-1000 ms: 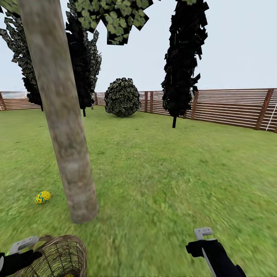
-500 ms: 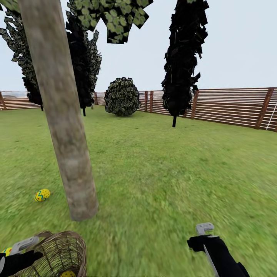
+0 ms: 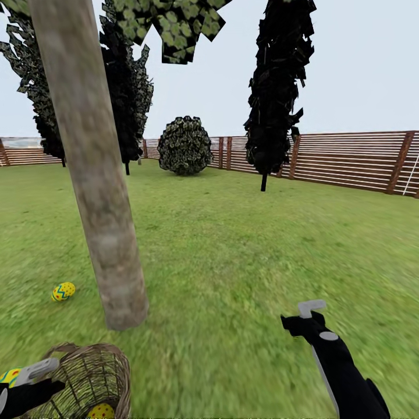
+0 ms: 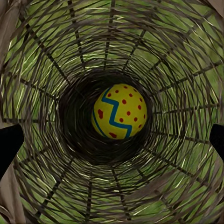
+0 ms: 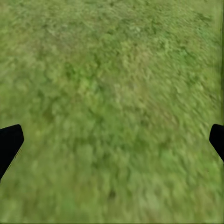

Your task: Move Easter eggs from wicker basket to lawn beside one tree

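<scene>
The left gripper [image 3: 23, 378] sits at the basket [image 3: 87, 372] in the head view; an egg [image 3: 102, 411] lies in the basket, another [image 3: 10, 376] shows just beside the gripper, and a third [image 3: 63, 291] rests on the lawn [image 3: 244, 250] near the tree [image 3: 99, 192]. The right gripper [image 3: 311, 311] hangs over bare grass.

Left wrist view: spread fingers [image 4: 9, 144] flank the basket's mouth [image 4: 177, 70], one egg [image 4: 120, 111] at its bottom.

Right wrist view: fingers [image 5: 9, 142] wide apart above grass [image 5: 112, 93], holding nothing.
</scene>
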`<state>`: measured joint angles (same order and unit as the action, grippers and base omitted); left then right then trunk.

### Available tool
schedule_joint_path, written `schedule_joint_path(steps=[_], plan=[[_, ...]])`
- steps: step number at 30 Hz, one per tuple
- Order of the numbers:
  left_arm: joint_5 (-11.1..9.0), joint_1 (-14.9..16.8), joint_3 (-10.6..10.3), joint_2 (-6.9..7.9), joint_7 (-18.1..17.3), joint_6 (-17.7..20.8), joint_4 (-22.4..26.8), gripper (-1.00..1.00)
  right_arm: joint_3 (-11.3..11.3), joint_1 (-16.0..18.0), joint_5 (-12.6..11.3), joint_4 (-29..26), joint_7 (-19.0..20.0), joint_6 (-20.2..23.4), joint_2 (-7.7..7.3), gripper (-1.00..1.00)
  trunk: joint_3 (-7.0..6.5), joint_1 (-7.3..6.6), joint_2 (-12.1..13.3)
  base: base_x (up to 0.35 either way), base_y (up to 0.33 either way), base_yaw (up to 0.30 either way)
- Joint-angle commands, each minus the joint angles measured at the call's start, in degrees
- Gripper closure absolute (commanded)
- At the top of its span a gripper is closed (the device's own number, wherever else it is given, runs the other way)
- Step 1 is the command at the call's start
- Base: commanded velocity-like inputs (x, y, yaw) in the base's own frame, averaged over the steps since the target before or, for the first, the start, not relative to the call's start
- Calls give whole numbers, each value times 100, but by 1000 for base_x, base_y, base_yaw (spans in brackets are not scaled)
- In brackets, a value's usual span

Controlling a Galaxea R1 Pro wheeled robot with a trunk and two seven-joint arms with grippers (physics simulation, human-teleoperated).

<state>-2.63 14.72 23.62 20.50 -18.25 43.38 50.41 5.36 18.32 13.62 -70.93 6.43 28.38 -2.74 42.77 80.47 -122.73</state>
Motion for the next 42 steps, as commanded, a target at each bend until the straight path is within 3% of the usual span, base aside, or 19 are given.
schedule_joint_path(steps=[1, 33, 42], plan=[[-27, 4, 12, -2, -6, 39, 4, -100, 4, 10, 59, -39, 52, 27, 1, -100, 25, 22, -44, 0, 0, 0], [-27, 4, 11, -3, 5, 39, -5, -100, -26, 21, 62, -61, 52, -40, 19, -100, 599, 725, -1328, 0, 0, 0], [-27, 4, -16, -98, 11, 33, -5, -100, -18, 23, 62, -61, 58, -37, 19, -100, 761, 922, -1689, 0, 0, 0]])
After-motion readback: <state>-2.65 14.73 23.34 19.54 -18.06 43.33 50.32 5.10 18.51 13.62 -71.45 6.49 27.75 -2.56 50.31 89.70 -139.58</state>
